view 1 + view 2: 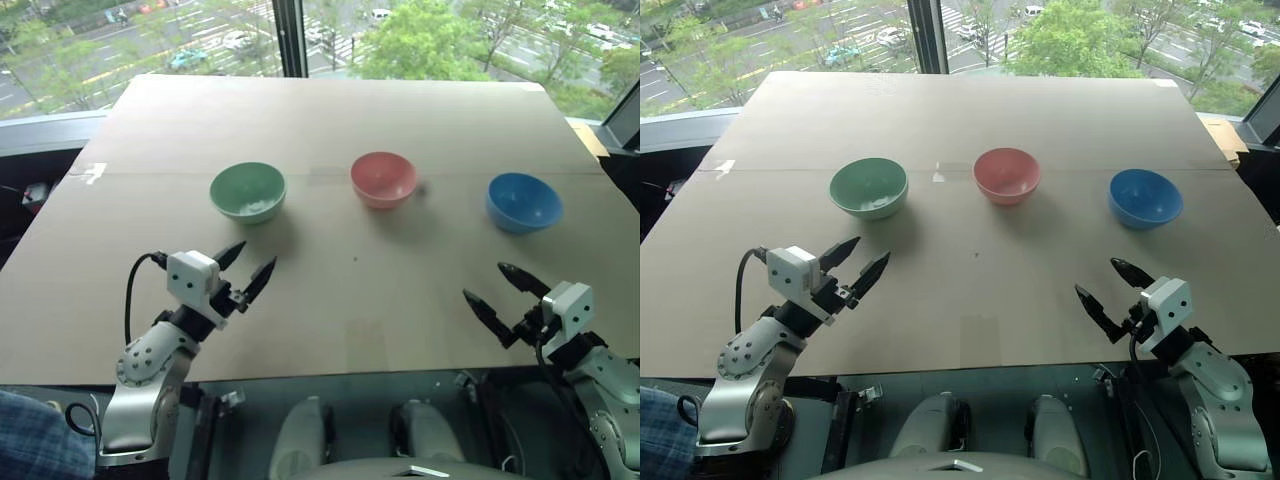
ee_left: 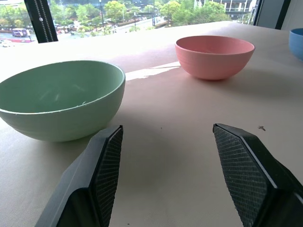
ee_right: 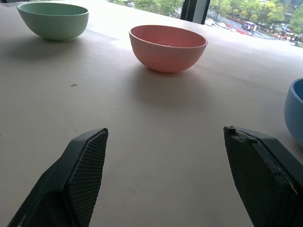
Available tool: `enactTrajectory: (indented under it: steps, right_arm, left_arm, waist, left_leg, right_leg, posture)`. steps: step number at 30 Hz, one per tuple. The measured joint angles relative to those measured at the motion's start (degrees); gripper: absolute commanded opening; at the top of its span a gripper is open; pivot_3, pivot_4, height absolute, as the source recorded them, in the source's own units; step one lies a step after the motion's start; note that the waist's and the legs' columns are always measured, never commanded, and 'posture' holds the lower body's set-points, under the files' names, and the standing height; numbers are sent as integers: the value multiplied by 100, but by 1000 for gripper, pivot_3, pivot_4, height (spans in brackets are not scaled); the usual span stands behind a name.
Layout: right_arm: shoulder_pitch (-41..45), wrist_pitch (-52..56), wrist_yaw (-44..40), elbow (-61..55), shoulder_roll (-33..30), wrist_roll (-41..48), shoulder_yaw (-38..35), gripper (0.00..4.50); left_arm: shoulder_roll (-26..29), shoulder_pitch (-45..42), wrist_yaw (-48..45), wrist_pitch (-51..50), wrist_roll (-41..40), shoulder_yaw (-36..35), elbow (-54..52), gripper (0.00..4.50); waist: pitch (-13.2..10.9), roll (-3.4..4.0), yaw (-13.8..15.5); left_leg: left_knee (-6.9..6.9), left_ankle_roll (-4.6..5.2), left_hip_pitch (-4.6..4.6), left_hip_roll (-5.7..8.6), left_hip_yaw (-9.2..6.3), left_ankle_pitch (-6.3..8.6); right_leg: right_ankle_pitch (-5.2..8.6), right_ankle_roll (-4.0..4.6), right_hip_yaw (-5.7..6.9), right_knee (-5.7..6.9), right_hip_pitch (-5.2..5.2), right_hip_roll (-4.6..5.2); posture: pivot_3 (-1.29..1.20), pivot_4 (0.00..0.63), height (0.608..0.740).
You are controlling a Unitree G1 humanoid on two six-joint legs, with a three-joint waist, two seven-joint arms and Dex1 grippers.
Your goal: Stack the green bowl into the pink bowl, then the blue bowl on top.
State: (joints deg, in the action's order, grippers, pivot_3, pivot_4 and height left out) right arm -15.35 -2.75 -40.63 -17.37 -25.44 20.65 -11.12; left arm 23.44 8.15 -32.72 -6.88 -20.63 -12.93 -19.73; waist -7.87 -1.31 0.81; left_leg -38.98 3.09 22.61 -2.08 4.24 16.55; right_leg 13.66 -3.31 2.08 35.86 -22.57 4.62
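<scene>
Both empty grippers, left (image 1: pixel 244 270) and right (image 1: pixel 497 289), stand open in front of the green and blue bowls respectively. A careless grab could skid the smooth green bowl (image 1: pixel 247 191) away.

Blue bowl (image 2: pixel 297 43): cut by the edge in the left wrist view, a sliver of rim and wall showing; in the right wrist view likewise cut, one side of the wall visible (interior hidden).
Cardboard table top (image 1: pixel 330 120): near edge partly covered by both arms; near-left and near-right corners run out of the head views.
Small dark speck (image 1: pixel 354 259) near the pink bowl (image 1: pixel 384 179): too small to identify.
Checked blue cloth (image 1: pixel 35 440), near-left corner: cut off, nature unclear.
</scene>
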Motion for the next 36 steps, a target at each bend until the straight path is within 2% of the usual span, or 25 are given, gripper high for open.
enactTrajectory:
  steps: [12,27,32,34,36]
  right_arm:
    - [138,-179,134,151,15,-272,173,4079]
    - [270,155,193,136,-152,-243,196,4079]
    - [893,586,225,38,-394,-275,332,4079]
    - [1338,1173,89,-106,-854,-455,693,4079]
    - [1779,1522,24,-179,-1059,-537,874,4079]
  left_arm:
    - [5,-49,-166,-136,-217,66,-25,3201]
    - [26,50,-190,-177,-378,56,-195,3201]
    - [18,50,-20,-393,-453,24,-237,3201]
    - [14,58,44,-533,-606,-36,-238,3201]
    - [16,65,33,-561,-677,-57,-236,3201]
  waist:
    - [2,1,1]
    - [3,2,0]
    - [4,2,-4]
    - [2,6,-14]
    - [2,5,-19]
  left_leg:
    - [0,0,0,1,2,0]
    - [-1,0,0,0,1,0]
    - [-4,-1,-4,-1,1,-1]
    - [-7,0,-4,-1,5,0]
    - [-8,0,-4,-1,6,0]
  right_leg:
    - [-2,-5,-1,-1,0,-2]
    - [-1,-2,-2,0,0,-2]
    - [0,-1,-4,2,3,-5]
    - [0,0,-8,2,1,-3]
    - [0,0,-7,1,1,-3]
  posture:
    - [0,150,738]
    - [0,150,738]
    - [0,150,738]
    - [0,150,738]
    - [0,150,738]
